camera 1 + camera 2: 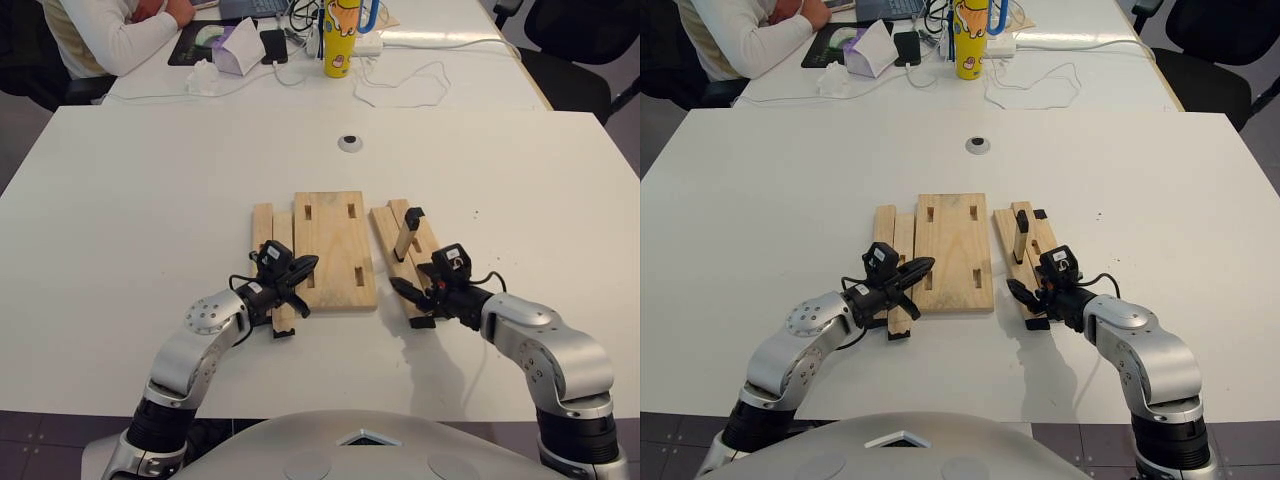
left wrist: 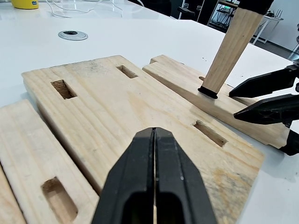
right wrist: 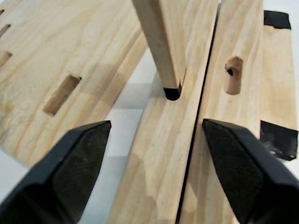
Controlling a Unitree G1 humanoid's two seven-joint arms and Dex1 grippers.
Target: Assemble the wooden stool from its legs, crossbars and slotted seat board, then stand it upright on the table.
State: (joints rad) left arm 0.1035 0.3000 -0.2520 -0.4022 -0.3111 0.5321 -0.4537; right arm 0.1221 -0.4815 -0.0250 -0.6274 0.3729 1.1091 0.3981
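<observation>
Here, left gripper (image 2: 154, 140): mine, pressed closed and empty, at the seat board's (image 1: 334, 250) near left edge.
Right gripper (image 3: 155, 123): mine, spread wide at the right planks' (image 1: 388, 228) near end.
Seat board: flat on the table (image 1: 150, 200), slots up.
Leg (image 1: 408, 232): standing tilted on the right planks.

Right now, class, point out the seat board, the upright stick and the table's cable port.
Seat board (image 1: 335, 255), left eye view: bare middle between its slots.
Stick (image 1: 407, 238), left eye view: halfway along its wooden shaft.
Cable port (image 1: 349, 142), left eye view: its centre.
</observation>
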